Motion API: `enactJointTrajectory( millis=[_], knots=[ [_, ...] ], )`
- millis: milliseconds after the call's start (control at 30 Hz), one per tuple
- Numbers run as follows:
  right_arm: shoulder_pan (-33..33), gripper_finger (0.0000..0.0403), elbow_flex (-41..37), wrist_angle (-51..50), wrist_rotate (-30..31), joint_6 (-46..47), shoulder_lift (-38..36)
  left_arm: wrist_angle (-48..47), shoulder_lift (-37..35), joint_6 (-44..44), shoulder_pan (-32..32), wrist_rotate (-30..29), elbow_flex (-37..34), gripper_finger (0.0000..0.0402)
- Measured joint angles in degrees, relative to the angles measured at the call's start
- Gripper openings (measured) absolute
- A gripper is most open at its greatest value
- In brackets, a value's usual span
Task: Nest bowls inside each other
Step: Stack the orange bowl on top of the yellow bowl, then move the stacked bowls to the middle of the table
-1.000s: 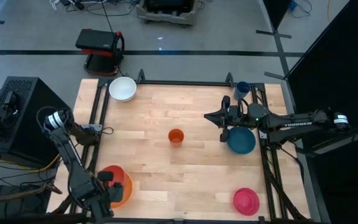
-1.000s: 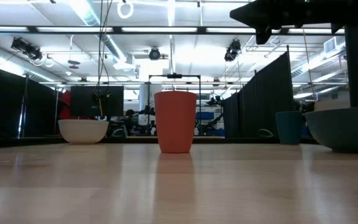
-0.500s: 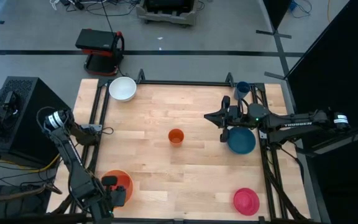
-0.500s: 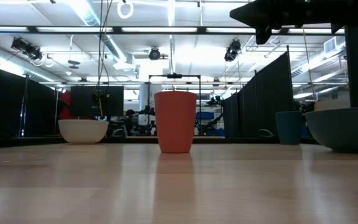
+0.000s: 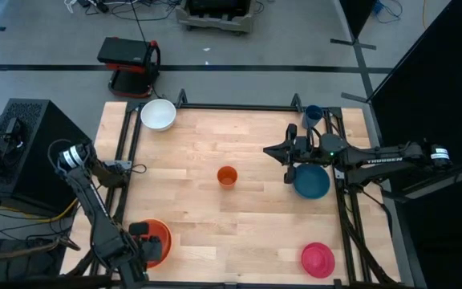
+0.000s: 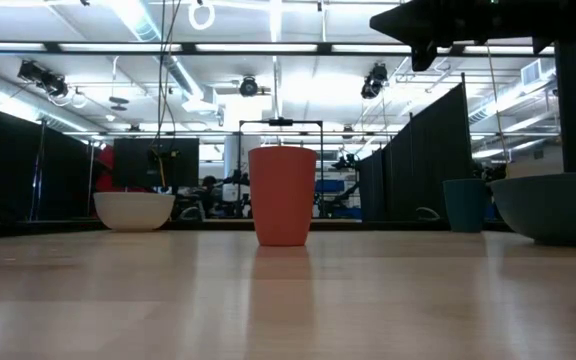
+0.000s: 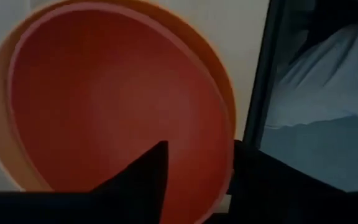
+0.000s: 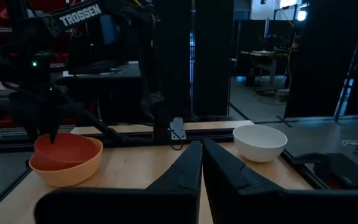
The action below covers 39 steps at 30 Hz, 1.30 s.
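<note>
The pale wooden table (image 5: 239, 177) with its dark metal frame carries everything. On the clock face of the high view, the round teal-blue plastic bowl (image 5: 312, 181) sits at about three o'clock. The right arm reaches in over it from the same side, its hand (image 5: 289, 150) hanging above the bowl's inner edge with the fingers pressed together, holding nothing.

At about seven o'clock, close to the table's corner, the round red plastic bowl (image 5: 151, 242) sits nested inside the round orange plastic bowl (image 7: 222, 93) — the orange rim shows as a ring around the red one. The left hand (image 5: 139, 241) is over this pair with its fingers parted, one dark fingertip (image 7: 145, 171) above the red interior; no grip shows.

The round white plastic bowl (image 5: 158, 115) stands at eleven o'clock, alone. The round magenta-pink plastic bowl (image 5: 318, 259) lies at five o'clock — well apart from the others.

A small orange plastic cup (image 5: 227, 176) stands upright near the centre, and a small dark-blue plastic cup (image 5: 313, 116) stands at one o'clock by the frame.
</note>
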Motion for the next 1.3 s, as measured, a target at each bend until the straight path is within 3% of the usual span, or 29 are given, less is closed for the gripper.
enactJointTrajectory(
  millis=[233, 633, 1300],
  knots=[
    [0.0, 0.0000, 0.0, 0.0, 0.0, 0.0, 0.0, 0.0, 0.5, -1.1, 0.0, 0.2, 0.0, 0.0168],
    [0.0, 0.0000, 0.0, -0.1, 0.0, 0.0, 0.0, 0.8, 5.0, -1.0, 0.1, 0.7, 0.0, 0.0178],
    [0.0, 0.0000, 0.0, 0.0, 0.0, 0.0, 0.0, 0.9, 11.5, 6.7, 1.8, 5.6, 0.2, 0.0010]
  ],
)
